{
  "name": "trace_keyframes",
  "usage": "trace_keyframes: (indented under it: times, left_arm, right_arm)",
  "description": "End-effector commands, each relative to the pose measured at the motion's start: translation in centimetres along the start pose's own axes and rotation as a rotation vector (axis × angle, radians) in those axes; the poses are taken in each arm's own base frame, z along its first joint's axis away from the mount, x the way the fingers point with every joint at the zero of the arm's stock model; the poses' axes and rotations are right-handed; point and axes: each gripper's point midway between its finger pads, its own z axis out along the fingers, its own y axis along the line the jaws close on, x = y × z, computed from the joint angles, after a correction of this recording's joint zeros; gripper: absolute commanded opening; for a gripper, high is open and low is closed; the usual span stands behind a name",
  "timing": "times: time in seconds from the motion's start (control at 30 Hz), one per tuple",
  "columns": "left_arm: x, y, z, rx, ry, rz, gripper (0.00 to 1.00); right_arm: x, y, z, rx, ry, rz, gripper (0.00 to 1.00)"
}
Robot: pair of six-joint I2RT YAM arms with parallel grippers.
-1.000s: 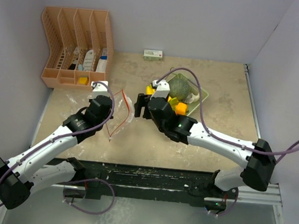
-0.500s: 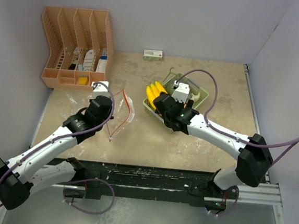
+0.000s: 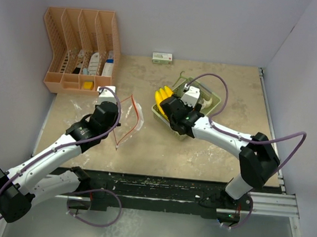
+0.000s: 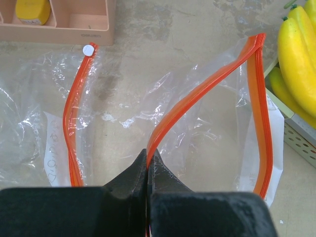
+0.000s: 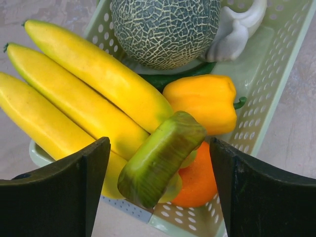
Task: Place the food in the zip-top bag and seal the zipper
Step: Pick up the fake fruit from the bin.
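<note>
Beige stone-look tabletop (image 3: 210,156), white walls on 3 sides.

- Food sits in the pale green mesh basket (image 5: 276,74), centre-right of the table. The zip-top bag (image 4: 207,123) lies just left of it and holds none of it yet.
- Left gripper (image 4: 148,158): jaws closed flat on the bag's orange zipper strip, holding the mouth open.
- Right gripper (image 5: 158,148): fingers spread wide above the basket, holding nothing.
- We judge the toy produce light, stiff and slick. The banana bunch (image 5: 84,94) looks best taken at its green stem block, which lies between the open fingers. The melon (image 5: 165,29) looks too round and wide for an easy pinch. The bag is thin, floppy film.
- Right wrist view alone shows the orange (image 5: 197,180), the yellow pepper (image 5: 202,101), and the cucumber (image 5: 173,79) tucked under the melon. From above, the arm covers most of these.
- Left wrist view alone shows the pinch on the zipper. The top view shows only the bag's red rim.
</note>
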Motion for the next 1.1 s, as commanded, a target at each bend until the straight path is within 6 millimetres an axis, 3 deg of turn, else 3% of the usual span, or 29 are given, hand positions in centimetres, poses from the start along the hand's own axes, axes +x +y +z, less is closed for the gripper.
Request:
trace_keyframes:
  times: [0.0,0.1,0.37,0.63,0.9,0.93,1.07]
  left_arm:
    - [-1.1,-0.4,-0.1,0.025,-0.043,-0.019,0.00]
    - [-1.1,-0.3,-0.2,0.026,-0.041,-0.018,0.00]
    - [-1.0,-0.3,-0.2,0.023,-0.040,-0.016,0.00]
    - [-0.8,-0.1,-0.1,0.014,-0.034,-0.015,0.00]
    - [-0.7,-0.2,0.1,0.009,-0.027,-0.009,0.00]
    - [-0.7,-0.1,0.1,0.008,-0.029,-0.009,0.00]
    - [-0.9,-0.2,0.0,0.012,-0.035,-0.012,0.00]
  right_arm:
    - [-2.2,-0.3,0.7,0.017,-0.081,0.107,0.79]
    - [-2.2,-0.8,1.1,0.027,-0.080,0.108,0.63]
    - [-3.6,-2.1,0.4,0.042,-0.103,0.120,0.01]
    - [-8.1,-4.1,-2.5,0.027,-0.206,0.153,0.00]
    - [-12.8,-3.8,-6.5,-0.171,-0.301,0.100,0.00]
    - [-13.5,-3.4,-7.2,-0.212,-0.313,0.104,0.00]
    - [-12.5,-0.4,-9.2,-0.468,-0.288,0.091,0.00]
